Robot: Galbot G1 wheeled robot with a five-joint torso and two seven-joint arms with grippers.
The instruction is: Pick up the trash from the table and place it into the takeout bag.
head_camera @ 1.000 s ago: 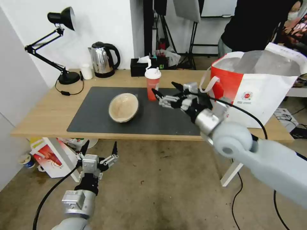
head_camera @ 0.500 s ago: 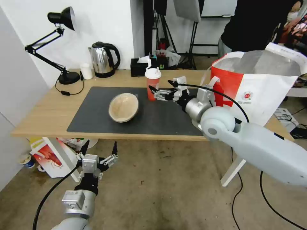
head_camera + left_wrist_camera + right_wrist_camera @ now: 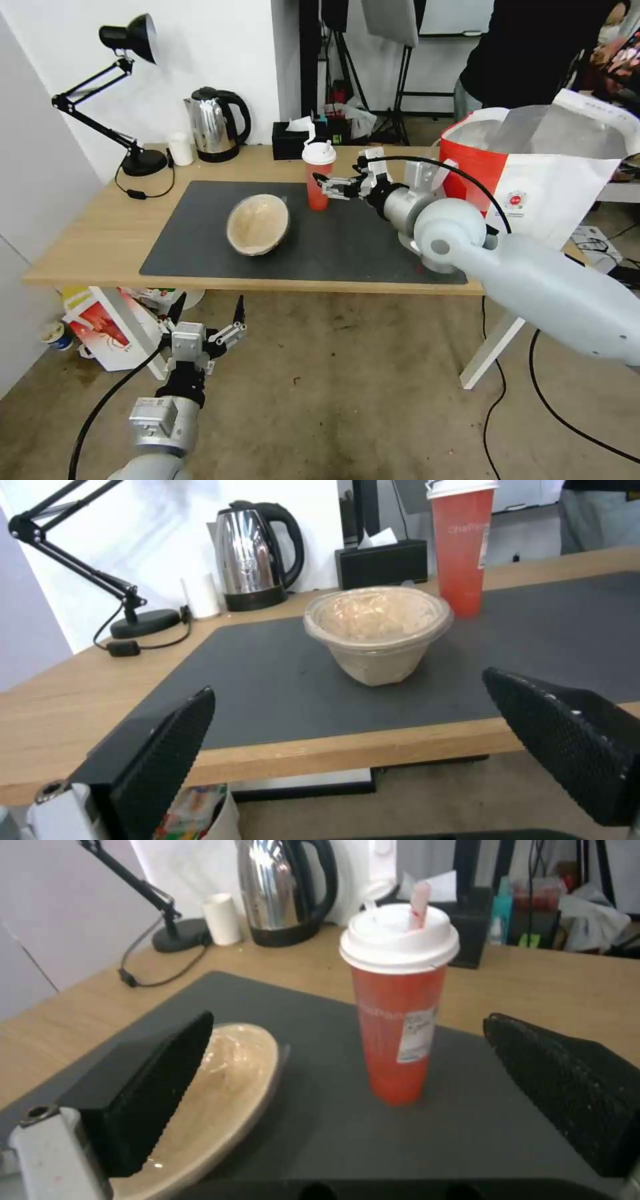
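Note:
On the table (image 3: 100, 233), two pieces of trash stand on the dark mat: a red cup (image 3: 319, 177) with a white lid and a beige bowl (image 3: 258, 223) standing upright. My right gripper (image 3: 341, 175) is open just right of the cup, its fingers level with the cup's upper half and apart from it. In the right wrist view the cup (image 3: 399, 1005) stands ahead between the spread fingers (image 3: 153, 1090). The takeout bag (image 3: 533, 173) stands open at the table's right end. My left gripper (image 3: 209, 310) hangs open below the table's front edge, facing the bowl (image 3: 377, 630).
A steel kettle (image 3: 215, 123), a black tissue box (image 3: 293, 140), a small white cup (image 3: 180, 148) and a black desk lamp (image 3: 127, 47) line the table's back edge. A smaller bag (image 3: 107, 327) sits on the floor under the table's left end. A person (image 3: 533, 47) stands behind the takeout bag.
My right arm has reached forward and left across the mat, bringing the open gripper close beside the red cup. The left arm, the cup and the bowl have not moved.

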